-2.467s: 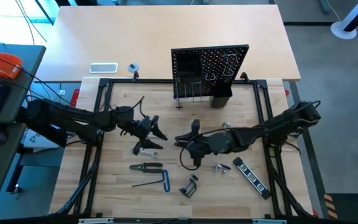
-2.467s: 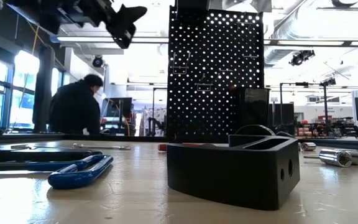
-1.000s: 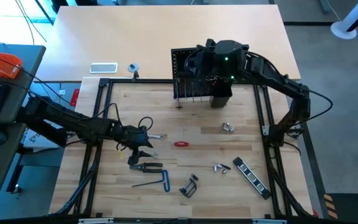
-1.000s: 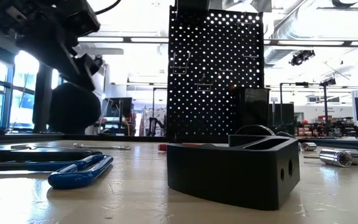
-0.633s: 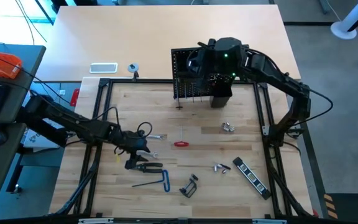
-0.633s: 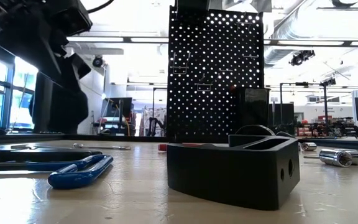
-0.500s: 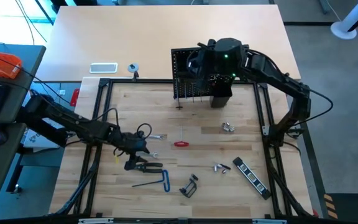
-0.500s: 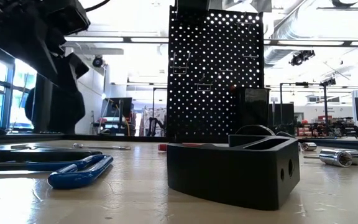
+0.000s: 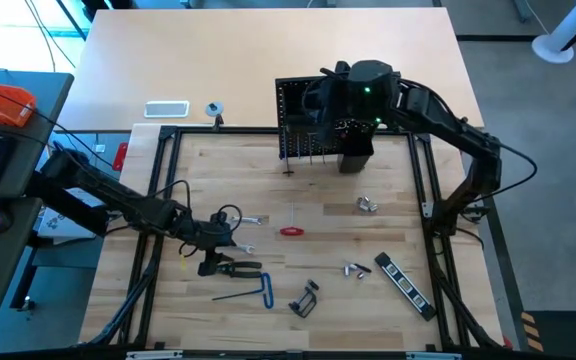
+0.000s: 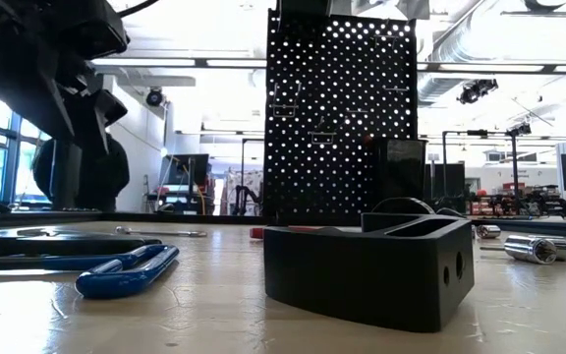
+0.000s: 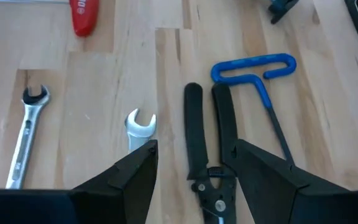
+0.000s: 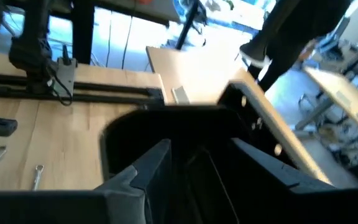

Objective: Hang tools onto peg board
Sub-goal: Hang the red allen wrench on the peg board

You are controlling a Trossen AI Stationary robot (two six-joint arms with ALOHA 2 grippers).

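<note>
Since a second ago the left tool (image 9: 211,255) has slid a little lower and nearer the bench's front edge, and now hangs directly over the black pliers (image 9: 236,268). In the left wrist view its two dark fingers (image 11: 132,174) stand well apart, straddling the pliers' pivot (image 11: 211,186) without visibly touching it, and they hold nothing. Just beyond that tool's fingertips the pliers' black handles run side by side; the blue-handled hex key (image 11: 257,81) lies just past them, and a silver wrench (image 11: 28,134) lies off to one side, with the open end of a second wrench (image 11: 138,123) poking out by one finger. A red-handled screwdriver (image 9: 290,231) lies farther off on the bench (image 9: 318,200), towards the peg board (image 9: 333,115).

The right tool (image 9: 333,95) has hardly shifted; it is raised against the top of the peg board, which stands upright at the far edge of the bench. In the right wrist view its fingers (image 12: 148,168) are spread, with the board's open black bin between and beyond them, and I cannot see anything gripped.

Well away from both tools, near the front of the bench, lie the black clamp (image 9: 306,299) and the black striped bar (image 9: 405,285).
</note>
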